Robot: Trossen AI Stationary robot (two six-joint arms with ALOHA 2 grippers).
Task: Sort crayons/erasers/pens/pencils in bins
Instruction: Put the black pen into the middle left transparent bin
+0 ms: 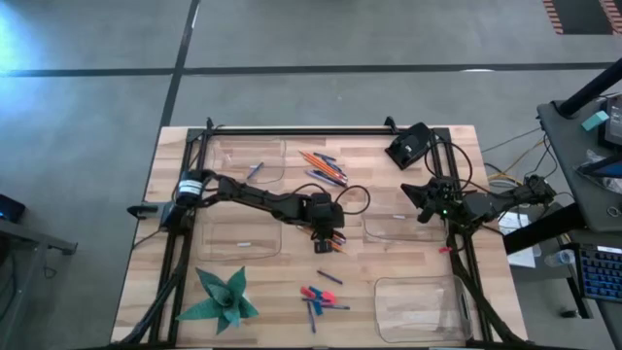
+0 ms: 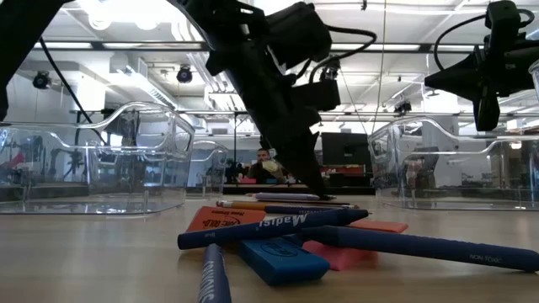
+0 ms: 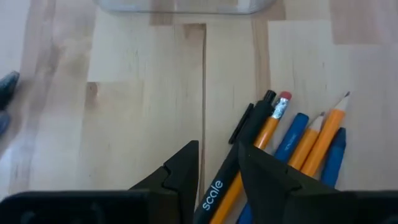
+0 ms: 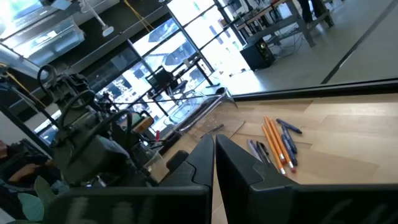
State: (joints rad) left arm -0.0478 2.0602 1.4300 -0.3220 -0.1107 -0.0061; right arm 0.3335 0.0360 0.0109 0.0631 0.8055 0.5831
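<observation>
The left pincer [image 3: 217, 171], fingers apart, straddled a black pen [image 3: 231, 163] mid-tabletop; closing and lifting seemed next. The right pincer [image 4: 214, 155] waited pressed together at three o'clock.

The left gripper [image 1: 324, 240] is over the table centre; pencils [image 1: 322, 163] lie right at its jaws.
</observation>
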